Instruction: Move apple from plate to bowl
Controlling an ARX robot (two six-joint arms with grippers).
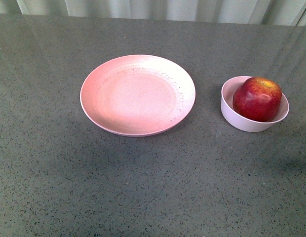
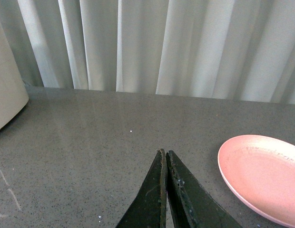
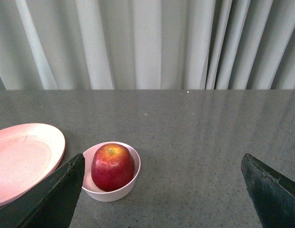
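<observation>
The dark grey speckled stone table (image 1: 143, 197) fills the front view, w/ pale pleated curtains (image 1: 158, 9) along its far edge at 12 o'clock. No arm shows in that view.

Next in size: the wide, shallow, matte pink round plate (image 1: 137, 95), just left of centre. It's bare, only faint dark specks near the rim. Same plate shows in the left wrist view (image 2: 261, 175) and the right wrist view (image 3: 24, 159).

At 3 o'clock from the plate, clearly apart from it, sits the small pale pinkish-white round bowl (image 1: 242, 118) w/ straight sides. In the right wrist view the bowl (image 3: 114, 192) lies close beside the plate but not touching.

Inside the bowl rests the round, glossy dark red apple (image 1: 257, 98), yellowish patch by the stem dimple facing up. It fills most of the bowl and stands well above the rim; same in the right wrist view (image 3: 113, 167).

Hands: the left hand (image 2: 165, 154) has its dark fingers pressed together, clenched on nothing, over bare table at about 9 o'clock of the plate. The right hand (image 3: 162, 164) is spread wide, released, nothing between its fingers; the bowl w/ apple sits ahead of it, nearer one finger.

Judgement: the transfer looks done, apple in bowl, plate empty, neither hand touching anything. Step in hand is prob. the retreat after release. Next move needs little: keep the right hand clear of the bowl rim so the apple isn't nudged, then park both arms. No regrasp seems needed, as the apple looks settled.
</observation>
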